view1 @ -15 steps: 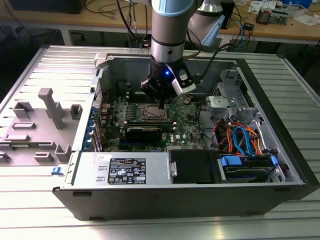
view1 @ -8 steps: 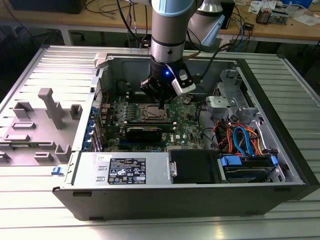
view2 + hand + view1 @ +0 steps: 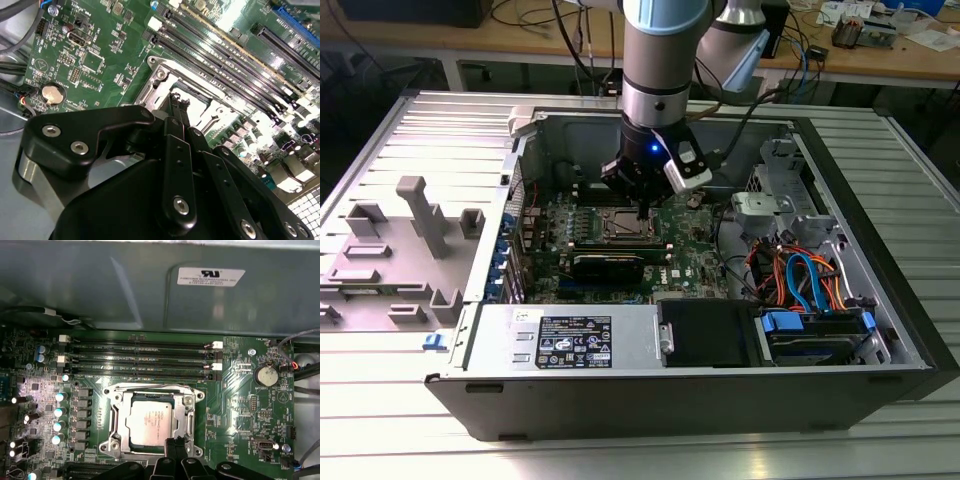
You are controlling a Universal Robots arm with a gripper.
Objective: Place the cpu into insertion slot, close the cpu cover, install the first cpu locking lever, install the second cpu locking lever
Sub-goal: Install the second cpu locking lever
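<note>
The cpu sits flat in the slot on the board, cover down around it. The tool hangs at the cover's edge, fingers pinched nearly together, holding nothing I can see. The tool hides the cover's near edge.

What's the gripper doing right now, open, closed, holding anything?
Gripper: jaws closed together, tips at the edge of the cpu cover, which is down over the seated cpu. Whether they pinch anything cannot be told.
</note>
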